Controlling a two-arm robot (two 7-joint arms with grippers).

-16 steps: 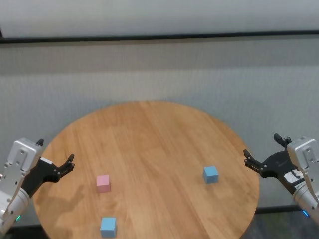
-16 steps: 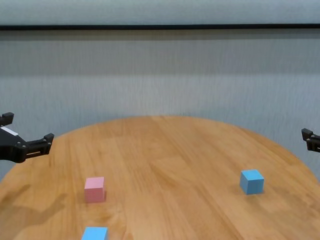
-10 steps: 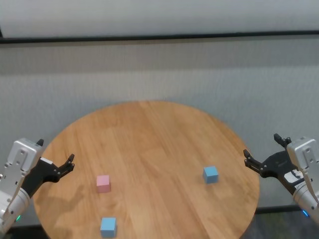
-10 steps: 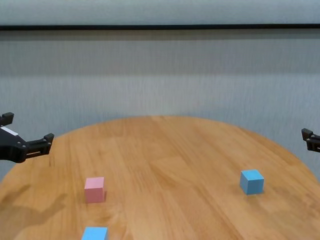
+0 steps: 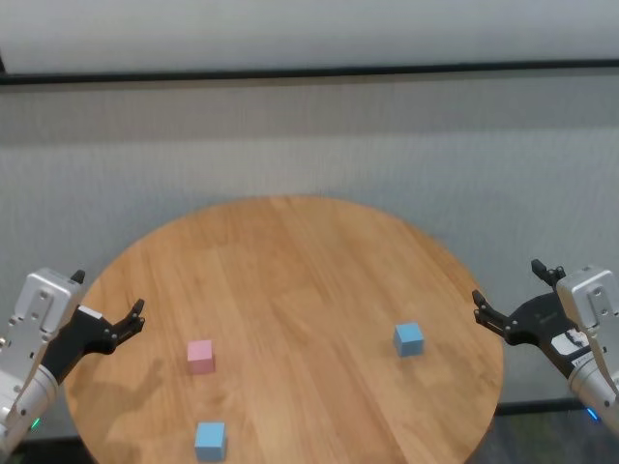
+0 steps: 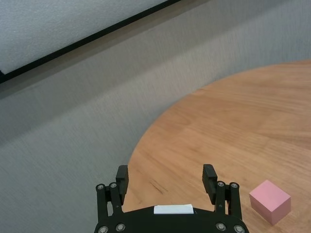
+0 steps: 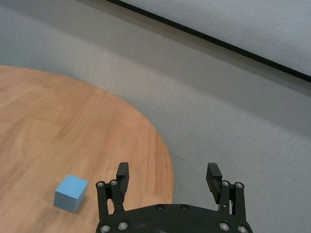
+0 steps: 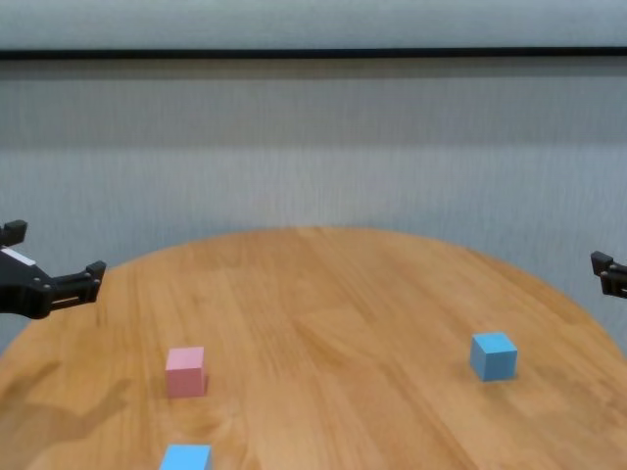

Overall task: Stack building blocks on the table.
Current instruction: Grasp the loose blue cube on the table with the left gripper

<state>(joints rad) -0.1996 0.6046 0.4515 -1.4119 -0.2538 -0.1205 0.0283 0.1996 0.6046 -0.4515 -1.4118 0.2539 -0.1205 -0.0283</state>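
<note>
I am holding my left gripper [image 5: 108, 305] above the left rim of the round wooden tabletop [image 5: 290, 261], its jaws spread wide and gripping nothing. Just inward of it, the pink block [image 5: 200, 356] is sitting flat on the wood, and the near light blue block [image 5: 210, 440] is lying closer to me, near the front edge, apart from the pink one. Well across to the right, the second light blue block [image 5: 408, 338] is standing alone. Beyond the right rim I am hovering my right gripper [image 5: 513, 293], jaws likewise released and empty.
</note>
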